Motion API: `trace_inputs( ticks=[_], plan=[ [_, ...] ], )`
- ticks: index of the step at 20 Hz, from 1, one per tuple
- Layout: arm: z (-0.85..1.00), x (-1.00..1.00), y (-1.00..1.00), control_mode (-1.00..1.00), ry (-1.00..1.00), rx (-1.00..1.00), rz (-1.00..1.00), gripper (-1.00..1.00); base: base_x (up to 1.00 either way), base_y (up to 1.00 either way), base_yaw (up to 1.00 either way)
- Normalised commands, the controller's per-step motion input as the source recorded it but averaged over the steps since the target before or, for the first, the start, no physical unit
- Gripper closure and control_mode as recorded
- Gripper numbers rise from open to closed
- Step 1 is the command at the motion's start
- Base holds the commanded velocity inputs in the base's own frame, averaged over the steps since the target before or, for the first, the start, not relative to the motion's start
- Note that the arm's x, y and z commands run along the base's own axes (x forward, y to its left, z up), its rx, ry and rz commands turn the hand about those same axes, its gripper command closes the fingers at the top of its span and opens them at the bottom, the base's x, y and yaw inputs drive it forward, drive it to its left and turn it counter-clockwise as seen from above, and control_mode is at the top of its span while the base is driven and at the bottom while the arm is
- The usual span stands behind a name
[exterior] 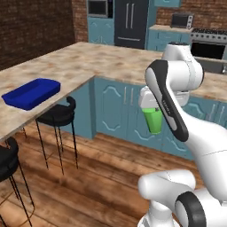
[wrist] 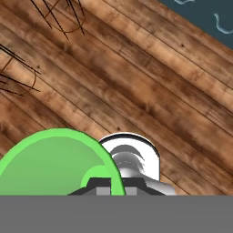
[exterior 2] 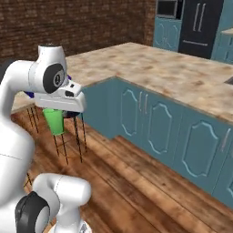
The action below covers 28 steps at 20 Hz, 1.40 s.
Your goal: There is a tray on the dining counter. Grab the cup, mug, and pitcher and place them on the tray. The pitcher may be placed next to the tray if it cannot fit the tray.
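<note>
On your far left the blue tray (exterior: 31,93) sits on the dining counter (exterior: 84,62), near its edge above the 2 black stools (exterior: 57,116). Further right, the gripper (exterior: 150,106) is closed on the green cup (exterior: 154,120) — likely by its rim — high over the wood floor (exterior: 93,177).

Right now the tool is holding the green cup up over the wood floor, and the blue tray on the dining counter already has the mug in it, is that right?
Not quite. The left base view shows the tray on the dining counter with nothing in it. The rest holds: the tool grips the cup in the air over the wood floor.
</note>
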Motion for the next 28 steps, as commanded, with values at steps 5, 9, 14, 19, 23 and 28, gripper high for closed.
trace_inputs(
  ticks=[5,9,14,19,23,28],
  plan=[
    [0.00,0.00,0.00,1.00,0.00,0.00,0.00,1.00,0.66,-0.06,0.55],
    [0.00,0.00,0.00,1.00,0.00,0.00,0.00,1.00,0.71,-0.14,0.55],
    [0.00,0.00,0.00,1.00,0.00,0.00,0.00,1.00,0.68,-0.39,0.47],
    [0.00,0.00,0.00,1.00,0.00,0.00,0.00,1.00,0.61,-0.41,0.39],
    [0.00,0.00,0.00,1.00,0.00,0.00,0.00,1.00,0.66,-0.32,0.32],
    [0.00,0.00,0.00,1.00,0.00,0.00,0.00,1.00,0.65,-0.31,0.33]
  ],
)
